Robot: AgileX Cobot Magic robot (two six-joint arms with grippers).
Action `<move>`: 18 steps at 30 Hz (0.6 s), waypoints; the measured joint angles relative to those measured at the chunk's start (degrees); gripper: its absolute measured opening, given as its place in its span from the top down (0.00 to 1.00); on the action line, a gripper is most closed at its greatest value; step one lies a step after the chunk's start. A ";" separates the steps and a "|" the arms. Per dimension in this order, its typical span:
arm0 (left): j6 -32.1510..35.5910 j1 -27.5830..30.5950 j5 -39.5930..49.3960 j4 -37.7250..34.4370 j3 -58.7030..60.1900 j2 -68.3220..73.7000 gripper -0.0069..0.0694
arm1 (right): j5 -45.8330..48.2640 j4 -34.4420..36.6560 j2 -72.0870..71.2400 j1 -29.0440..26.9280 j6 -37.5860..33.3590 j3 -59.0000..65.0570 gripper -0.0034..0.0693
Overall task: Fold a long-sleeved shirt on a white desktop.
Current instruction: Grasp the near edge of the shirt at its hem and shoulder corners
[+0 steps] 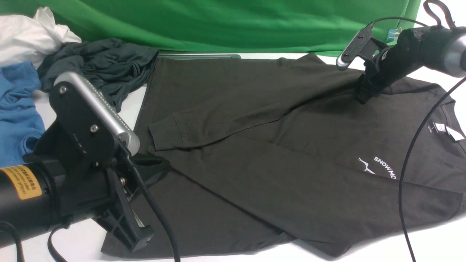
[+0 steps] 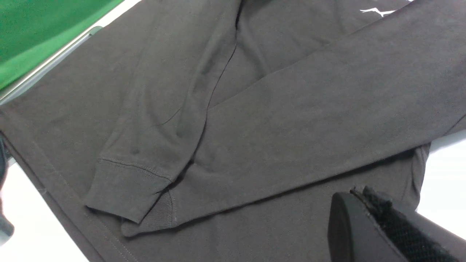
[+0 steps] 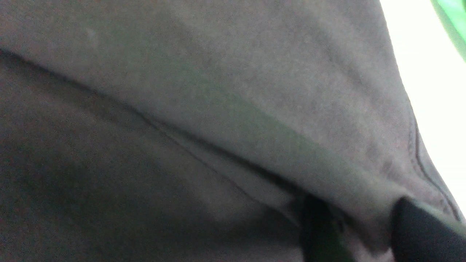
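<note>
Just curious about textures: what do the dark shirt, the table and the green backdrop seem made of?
The long-sleeved shirt looks like matte knit cotton: soft folds, ribbed cuffs, stitched hems. The white desktop seems smooth matte laminate or painted board; I cannot tell which. The green backdrop is draped cloth, judging by its creases.

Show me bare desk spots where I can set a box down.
Bare white desktop shows at the near right corner, bordered by the long-sleeved shirt; a narrow strip lies between the shirt and the dark grey garment. The far left is crowded with piled clothes.
</note>
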 joint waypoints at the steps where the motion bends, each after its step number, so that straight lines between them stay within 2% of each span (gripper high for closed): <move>1: 0.06 0.00 0.00 0.00 0.00 0.04 0.89 | -0.24 0.21 0.07 0.00 0.03 -0.07 0.67; 3: 0.23 0.00 0.00 0.00 0.00 0.04 0.89 | -0.24 0.40 0.13 0.00 0.03 -0.07 0.73; 4: 0.23 0.00 0.00 0.00 0.00 0.04 0.89 | -0.24 0.44 0.13 0.00 0.03 -0.07 0.81; 6: 0.23 0.00 0.06 0.00 0.00 0.04 0.89 | 0.14 0.44 0.13 0.00 -0.02 -0.07 0.89; 18: 0.23 0.00 0.33 0.67 0.00 0.04 0.89 | 5.30 0.44 -4.20 -0.28 -2.93 -0.13 0.91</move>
